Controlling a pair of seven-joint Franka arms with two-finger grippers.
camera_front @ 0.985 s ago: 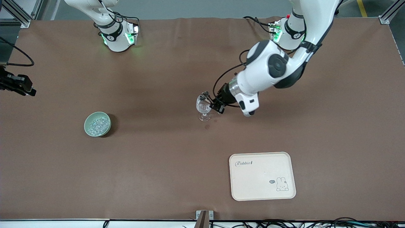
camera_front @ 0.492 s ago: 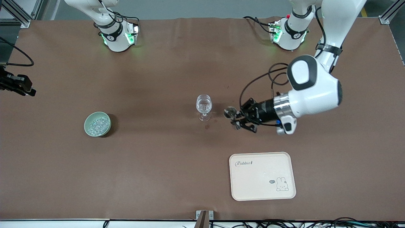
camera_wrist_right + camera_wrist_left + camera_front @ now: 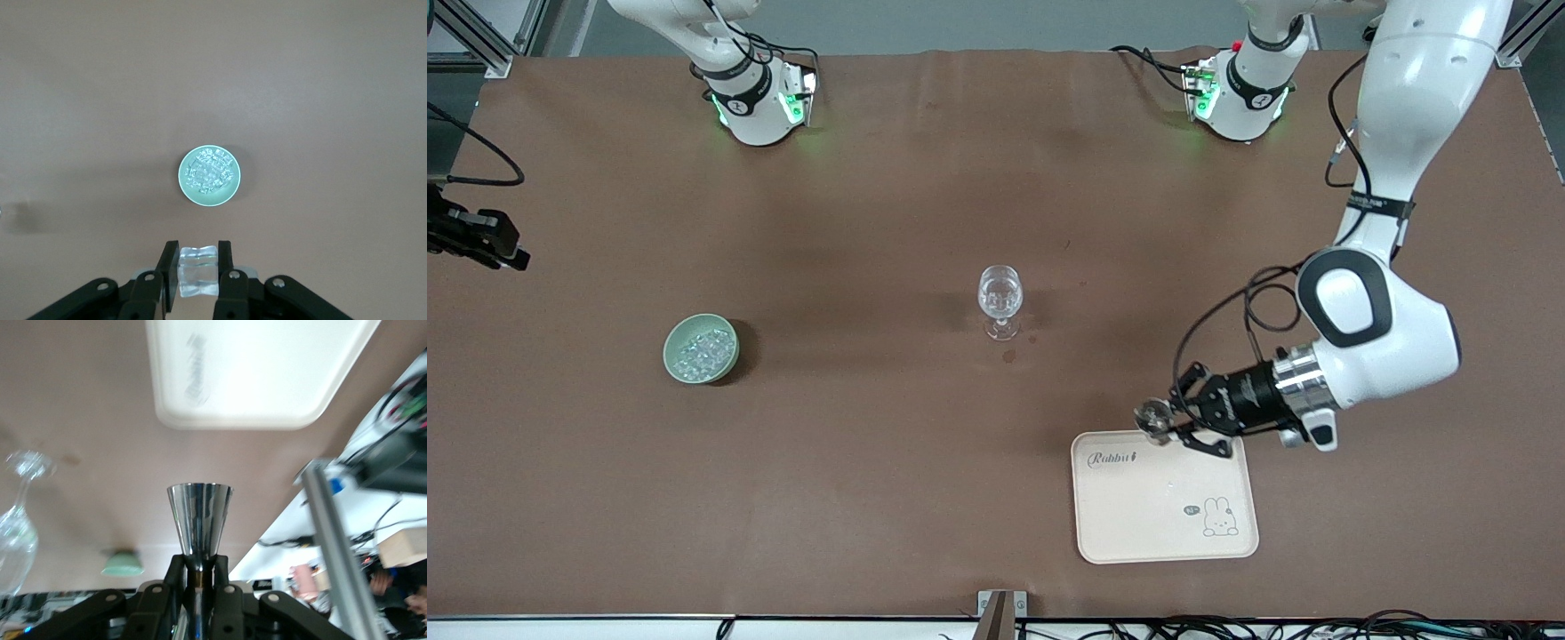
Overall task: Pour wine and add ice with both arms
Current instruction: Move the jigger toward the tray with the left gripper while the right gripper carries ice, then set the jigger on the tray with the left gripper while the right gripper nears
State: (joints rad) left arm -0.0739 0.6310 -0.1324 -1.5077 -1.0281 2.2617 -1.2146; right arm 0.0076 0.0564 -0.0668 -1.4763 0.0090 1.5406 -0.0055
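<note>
A clear stemmed glass (image 3: pixel 1000 300) stands upright mid-table; it also shows in the left wrist view (image 3: pixel 17 527). A green bowl (image 3: pixel 701 348) of ice (image 3: pixel 704 347) sits toward the right arm's end. My left gripper (image 3: pixel 1181 418) is shut on a shiny steel jigger (image 3: pixel 1154 418), held sideways over the cream tray's rim (image 3: pixel 1089 437). In the left wrist view my left gripper (image 3: pixel 198 563) clamps the jigger (image 3: pixel 199 517) at its narrow waist. My right gripper (image 3: pixel 198 257) is shut on one ice cube (image 3: pixel 198 275), high over the bowl (image 3: pixel 209 176).
The cream tray (image 3: pixel 267 380) with a rabbit print lies near the front edge, toward the left arm's end. Small dark spots (image 3: pixel 1009 356) mark the brown cover beside the glass's foot. The black device (image 3: pixel 476 240) with a cable at the front view's left edge is my right gripper.
My left gripper has carried the jigger away from the glass, toward the front camera, to the tray's rim. The glass, the bowl and the tray have stayed put.
</note>
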